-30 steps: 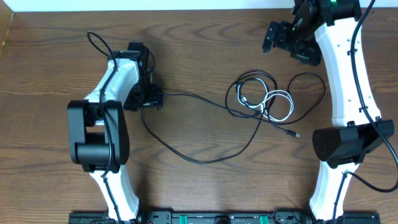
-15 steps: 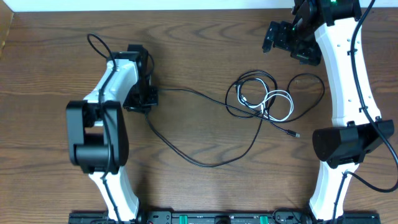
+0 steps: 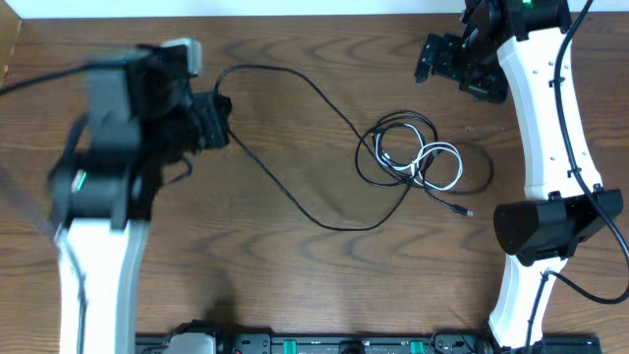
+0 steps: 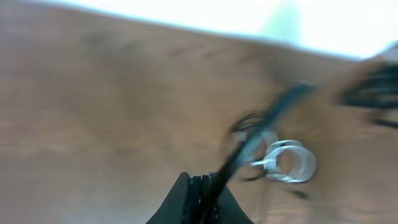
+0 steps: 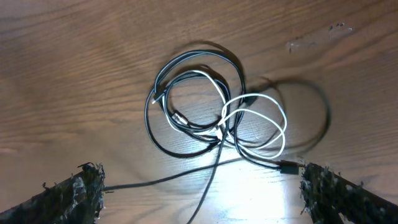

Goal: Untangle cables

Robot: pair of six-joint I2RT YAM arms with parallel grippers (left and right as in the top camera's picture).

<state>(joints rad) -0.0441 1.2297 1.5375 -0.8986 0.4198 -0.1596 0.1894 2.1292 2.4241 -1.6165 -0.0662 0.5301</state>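
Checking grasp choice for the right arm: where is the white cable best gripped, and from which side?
Probably the outer loop of the white cable, from above on the side away from the black coils: there it lies alone on the table, elsewhere black strands cross it.

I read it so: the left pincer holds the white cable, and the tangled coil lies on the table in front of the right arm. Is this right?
Not quite. The left pincer holds a long black cable, not the white one; the left wrist view shows this. The white cable lies in the tangled coil on the table in front of the right arm, as you say.
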